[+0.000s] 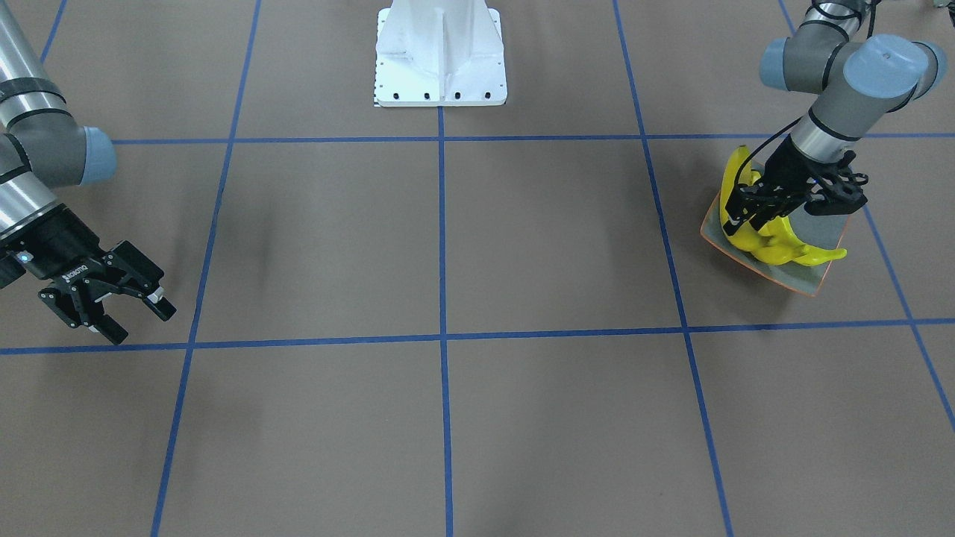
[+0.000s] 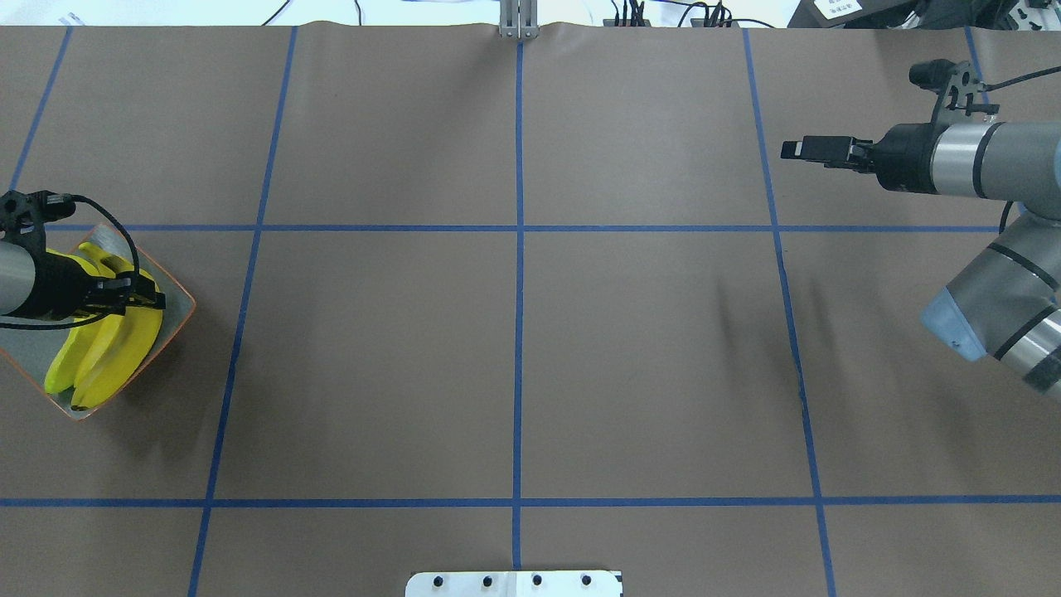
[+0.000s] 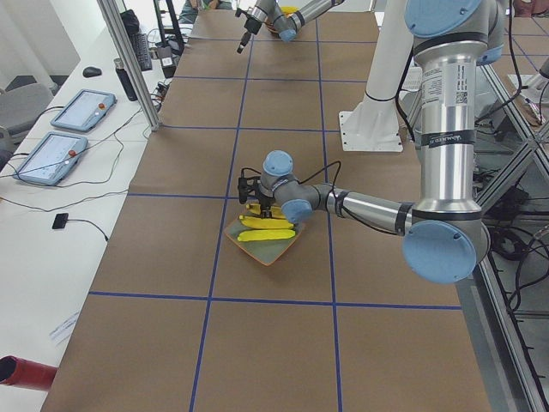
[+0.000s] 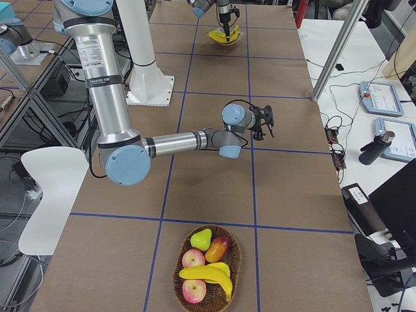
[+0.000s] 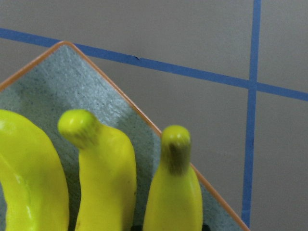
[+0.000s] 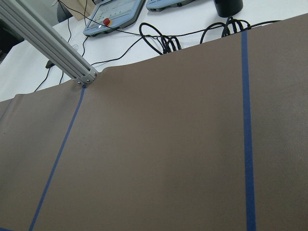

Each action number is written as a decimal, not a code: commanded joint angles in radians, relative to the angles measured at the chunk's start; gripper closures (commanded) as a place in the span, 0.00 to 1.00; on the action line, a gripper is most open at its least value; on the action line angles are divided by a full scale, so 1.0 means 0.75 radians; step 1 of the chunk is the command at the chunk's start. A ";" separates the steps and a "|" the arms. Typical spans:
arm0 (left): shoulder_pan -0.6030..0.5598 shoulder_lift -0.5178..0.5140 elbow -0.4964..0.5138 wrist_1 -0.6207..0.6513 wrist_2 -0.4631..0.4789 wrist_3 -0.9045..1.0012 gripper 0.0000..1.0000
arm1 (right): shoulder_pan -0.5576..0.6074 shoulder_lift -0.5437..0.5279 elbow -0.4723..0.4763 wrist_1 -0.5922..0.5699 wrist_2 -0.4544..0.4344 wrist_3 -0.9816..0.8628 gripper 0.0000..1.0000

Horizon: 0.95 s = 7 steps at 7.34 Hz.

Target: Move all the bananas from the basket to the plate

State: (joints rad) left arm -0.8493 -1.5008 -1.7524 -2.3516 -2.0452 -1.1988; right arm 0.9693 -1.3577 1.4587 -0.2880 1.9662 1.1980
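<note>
The near left arm (image 3: 369, 209) is stretching across the brown table (image 3: 274, 352) from the view's right edge, and the left gripper (image 3: 256, 209) is hanging low over the bananas (image 3: 266, 234) (whether its jaws are parted cannot be told from here). The bananas are lying side by side on the plate (image 3: 278, 251), which is sitting just beside a blue tape line (image 3: 216, 275). Far up the table the right arm (image 3: 287, 15) is tilting the right gripper (image 3: 243, 43) downward. Two tablets (image 3: 83, 109) are resting on the white bench (image 3: 34, 249).

Overhead and front-facing cameras face each other, both steeply down, sharing the plate (image 1: 821, 230).
</note>
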 commanded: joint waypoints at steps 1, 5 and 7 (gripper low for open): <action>-0.029 0.009 -0.005 -0.002 -0.016 0.005 0.00 | 0.000 0.000 0.006 0.000 0.007 0.002 0.00; -0.236 -0.013 -0.150 0.116 -0.267 0.003 0.00 | 0.014 -0.012 0.010 -0.011 0.027 0.000 0.00; -0.218 -0.152 -0.220 0.294 -0.259 0.005 0.00 | 0.151 -0.020 -0.010 -0.086 0.159 -0.111 0.00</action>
State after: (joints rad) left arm -1.0179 -1.5559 -1.8875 -2.2021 -2.2389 -1.1960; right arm 1.0240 -1.3690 1.4574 -0.3138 2.0259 1.1756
